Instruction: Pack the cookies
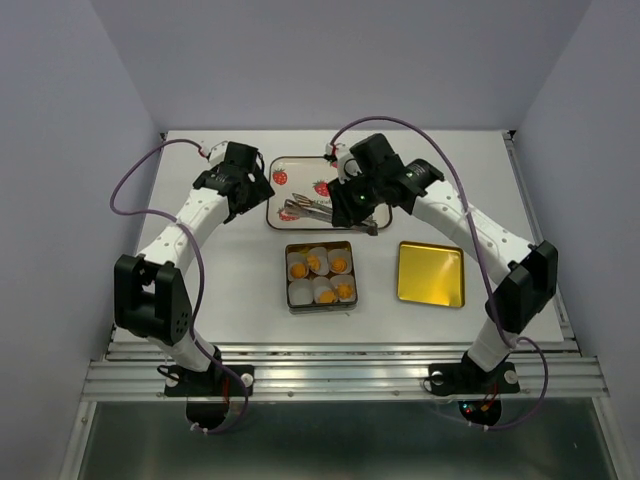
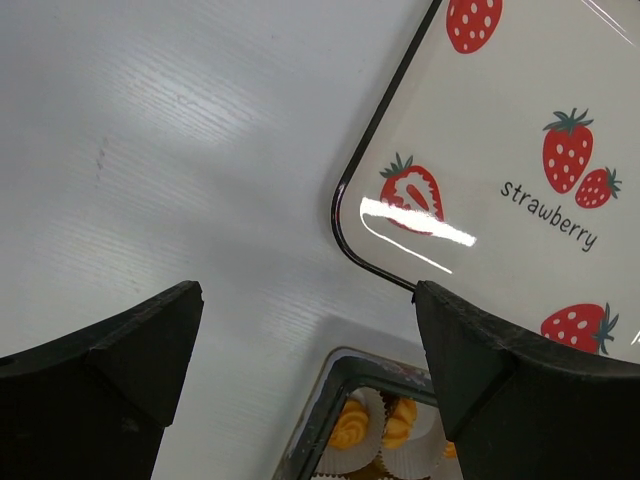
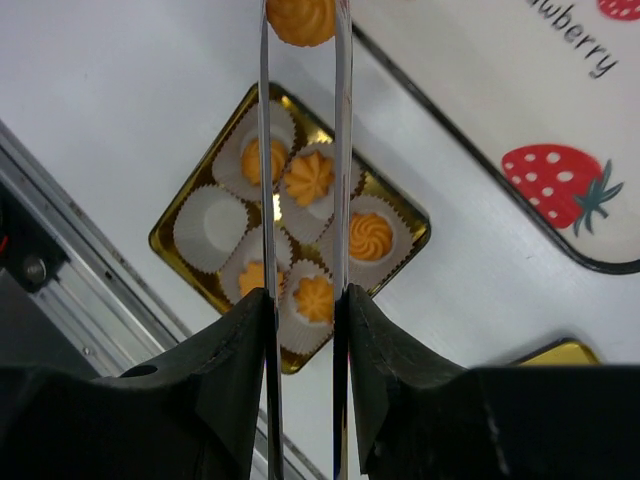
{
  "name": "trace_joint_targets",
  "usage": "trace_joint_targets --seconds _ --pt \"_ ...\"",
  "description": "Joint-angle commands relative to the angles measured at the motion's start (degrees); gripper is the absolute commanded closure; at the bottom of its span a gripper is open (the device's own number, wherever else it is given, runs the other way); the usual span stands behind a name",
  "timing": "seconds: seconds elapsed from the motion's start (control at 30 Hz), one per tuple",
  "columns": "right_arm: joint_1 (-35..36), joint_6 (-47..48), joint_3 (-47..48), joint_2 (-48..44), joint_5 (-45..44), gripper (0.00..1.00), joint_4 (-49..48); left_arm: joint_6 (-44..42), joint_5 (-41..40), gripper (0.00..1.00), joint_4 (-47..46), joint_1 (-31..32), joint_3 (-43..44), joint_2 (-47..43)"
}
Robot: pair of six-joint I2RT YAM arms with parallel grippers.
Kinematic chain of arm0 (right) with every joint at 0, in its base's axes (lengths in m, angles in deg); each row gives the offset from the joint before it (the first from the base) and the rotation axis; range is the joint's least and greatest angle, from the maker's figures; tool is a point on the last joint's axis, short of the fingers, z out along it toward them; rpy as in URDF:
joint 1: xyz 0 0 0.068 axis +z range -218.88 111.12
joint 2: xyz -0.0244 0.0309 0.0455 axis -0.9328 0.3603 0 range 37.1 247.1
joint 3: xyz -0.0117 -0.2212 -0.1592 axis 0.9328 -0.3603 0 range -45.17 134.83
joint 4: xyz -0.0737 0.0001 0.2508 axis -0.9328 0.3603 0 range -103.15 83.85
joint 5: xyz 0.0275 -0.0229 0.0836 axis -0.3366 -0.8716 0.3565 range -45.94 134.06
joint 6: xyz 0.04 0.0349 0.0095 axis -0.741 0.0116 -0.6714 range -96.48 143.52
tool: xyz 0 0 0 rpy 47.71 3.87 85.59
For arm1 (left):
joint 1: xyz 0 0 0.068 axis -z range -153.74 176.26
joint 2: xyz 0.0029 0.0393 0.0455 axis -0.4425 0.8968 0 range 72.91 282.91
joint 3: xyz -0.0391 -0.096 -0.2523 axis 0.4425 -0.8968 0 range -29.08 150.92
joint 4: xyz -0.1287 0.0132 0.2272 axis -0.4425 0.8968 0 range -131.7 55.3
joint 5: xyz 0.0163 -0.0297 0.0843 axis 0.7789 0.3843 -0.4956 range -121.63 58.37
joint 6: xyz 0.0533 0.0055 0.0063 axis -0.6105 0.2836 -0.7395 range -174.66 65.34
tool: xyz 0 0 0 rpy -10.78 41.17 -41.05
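My right gripper (image 3: 305, 300) is shut on a pair of metal tongs (image 3: 264, 150), and the tong tips pinch one orange cookie (image 3: 300, 18) above the table near the tray's edge. Below lies the square gold tin (image 3: 170, 250) with white paper cups. Several cups hold cookies (image 3: 309, 176) and one cup (image 3: 210, 228) is empty. From the top camera, the tongs (image 1: 310, 208) reach left from the right gripper (image 1: 352, 205) over the strawberry tray (image 1: 290, 165). My left gripper (image 2: 305, 300) hangs open over bare table beside the tray's corner, with nothing between its fingers.
The tin's gold lid (image 1: 430, 272) lies flat to the right of the tin (image 1: 320, 245). The strawberry-printed tray (image 2: 500, 130) sits behind the tin, its dark rim close to my left gripper. The table's metal front rail runs along the near edge.
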Motion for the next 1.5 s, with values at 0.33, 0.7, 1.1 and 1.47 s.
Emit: trace_joint_targets --seconds 0.33,0.7,1.1,1.47 --pt "10.07 2.02 -11.19 -11.24 6.17 0.63 5.8 -2.92 -3.74 0.01 -4.43 -0.27 -0.94 -0.46" --pt "12.81 4.39 -16.82 -14.67 4.85 0.63 7.12 -2.84 -3.92 0.01 -3.91 -0.18 -0.68 0.07" --pt "13.33 4.65 -18.93 -13.88 2.13 0.62 3.78 -1.43 -3.74 0.01 -2.94 -0.18 -0.33 0.34" --pt "13.33 4.13 -19.81 -13.62 2.83 0.6 2.99 -1.78 -3.74 0.01 -1.8 -0.27 0.2 0.51"
